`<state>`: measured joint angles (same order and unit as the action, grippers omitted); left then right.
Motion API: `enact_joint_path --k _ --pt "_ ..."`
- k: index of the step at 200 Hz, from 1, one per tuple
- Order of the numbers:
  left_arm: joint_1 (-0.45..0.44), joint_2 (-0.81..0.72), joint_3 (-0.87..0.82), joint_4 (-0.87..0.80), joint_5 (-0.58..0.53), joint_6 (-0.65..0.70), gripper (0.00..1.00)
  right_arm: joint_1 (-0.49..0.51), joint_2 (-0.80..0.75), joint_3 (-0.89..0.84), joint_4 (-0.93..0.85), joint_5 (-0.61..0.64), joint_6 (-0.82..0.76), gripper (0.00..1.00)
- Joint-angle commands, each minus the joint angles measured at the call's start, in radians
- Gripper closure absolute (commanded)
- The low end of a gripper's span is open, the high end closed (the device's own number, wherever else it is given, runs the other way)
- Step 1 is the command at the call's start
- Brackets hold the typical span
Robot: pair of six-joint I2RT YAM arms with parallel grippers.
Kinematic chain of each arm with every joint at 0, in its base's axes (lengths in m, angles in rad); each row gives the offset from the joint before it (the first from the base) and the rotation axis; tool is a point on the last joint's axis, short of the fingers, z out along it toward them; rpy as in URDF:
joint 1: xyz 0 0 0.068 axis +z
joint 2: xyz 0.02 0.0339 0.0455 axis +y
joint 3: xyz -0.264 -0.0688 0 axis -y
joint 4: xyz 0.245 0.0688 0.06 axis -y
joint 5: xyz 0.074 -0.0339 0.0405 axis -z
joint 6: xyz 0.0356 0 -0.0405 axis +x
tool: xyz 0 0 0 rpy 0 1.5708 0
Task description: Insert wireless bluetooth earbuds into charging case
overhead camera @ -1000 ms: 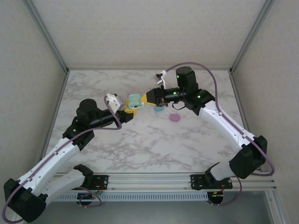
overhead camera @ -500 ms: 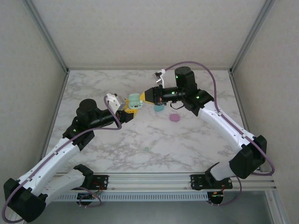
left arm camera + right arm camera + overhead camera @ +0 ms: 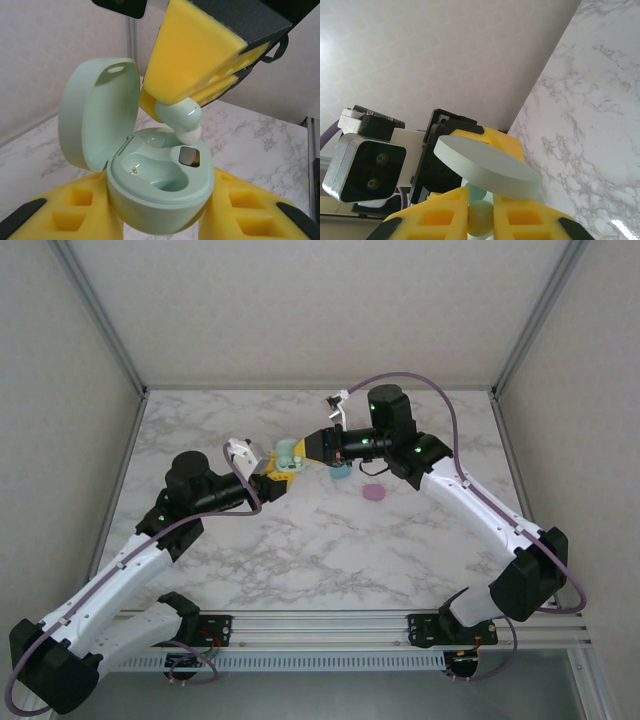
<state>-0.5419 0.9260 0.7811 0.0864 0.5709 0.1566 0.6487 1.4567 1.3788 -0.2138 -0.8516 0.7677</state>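
One mint-green earbud (image 3: 181,116) is poised just above the open mint-green charging case (image 3: 160,197), its white tip pointing down at the sockets but not seated; both sockets look empty, gold contacts showing in the nearer one. Judged barely begun: this bud has to go in, then its partner. On the marble table (image 3: 420,550) lie a cyan piece (image 3: 340,473) and a pink piece (image 3: 374,494) by the right gripper, too small to tell bud from case, and a tiny pale-green speck (image 3: 313,561) nearer the bases, possibly another bud. Left gripper (image 3: 279,473) is clamped on the case body from both sides, yellow foam pads (image 3: 70,217) pressing its lower half, lid (image 3: 97,117) hinged back upright. Right gripper (image 3: 312,447) is partly closed on the bud, pinching it at the pad tips. Both arms reach inward and meet mid-table, case held off the surface, right wrist angled down over it.
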Motion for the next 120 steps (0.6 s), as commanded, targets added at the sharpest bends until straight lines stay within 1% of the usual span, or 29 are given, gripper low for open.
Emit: enact_joint_path --k 1,22,69,120 --pt "-0.012 -0.006 0.027 0.056 0.035 -0.02 0.72 0.005 0.002 0.002 -0.045 0.062 -0.067 0.83" --pt "-0.012 -0.007 0.032 0.055 0.053 -0.022 0.72 0.005 0.002 0.003 -0.047 0.071 -0.076 0.83" --pt "-0.012 -0.017 0.032 0.066 0.053 -0.032 0.73 0.009 -0.014 0.006 -0.055 0.11 -0.111 0.82" --pt "-0.013 -0.013 0.031 0.095 0.058 -0.054 0.73 0.037 -0.044 -0.008 -0.045 0.195 -0.146 0.82"
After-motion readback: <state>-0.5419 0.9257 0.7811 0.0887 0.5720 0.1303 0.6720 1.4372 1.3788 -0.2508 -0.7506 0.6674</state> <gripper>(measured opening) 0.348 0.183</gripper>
